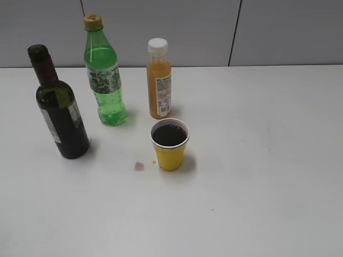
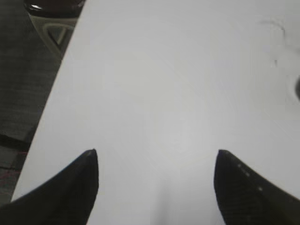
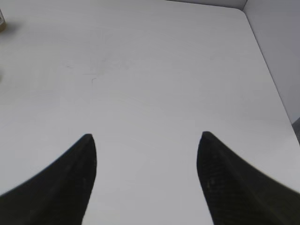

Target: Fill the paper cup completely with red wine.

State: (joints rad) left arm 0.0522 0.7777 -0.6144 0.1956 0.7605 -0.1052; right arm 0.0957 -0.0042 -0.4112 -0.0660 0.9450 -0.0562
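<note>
Both claws spread wide, empty: left claw (image 2: 157,159), right claw (image 3: 146,140) over bare desk (image 1: 268,160). Paper cup (image 1: 170,145) upright mid-desk, red wine (image 1: 169,135) near rim. Neither claw near cup; which arm closer, cannot tell.

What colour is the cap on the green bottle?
Yellow. The clear green plastic soda bottle's cap shows best in the exterior view.

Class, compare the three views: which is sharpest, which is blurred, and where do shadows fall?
Exterior view: sharp, with soft shadows beside the paper cup and wine bottle. Left wrist view: blurry around the left gripper. Right wrist view: slightly soft, evenly lit past the right gripper.
</note>
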